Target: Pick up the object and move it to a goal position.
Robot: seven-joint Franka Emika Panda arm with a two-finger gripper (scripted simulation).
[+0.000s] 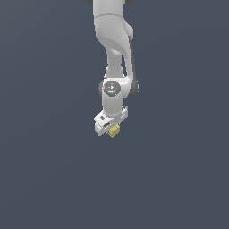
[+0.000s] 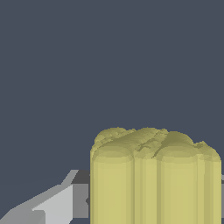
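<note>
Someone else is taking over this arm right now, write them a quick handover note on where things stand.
Gripper: shut on the pale-yellow ridged block; in the wrist view the block fills the space close to the camera, with a grey finger beside it.
Block: at the gripper's tip, under the white arm.
Done: the block appears grasped.
Left: carry it to the goal position. No goal marker shows in either view, and I cannot tell whether the block is clear of the surface.
</note>
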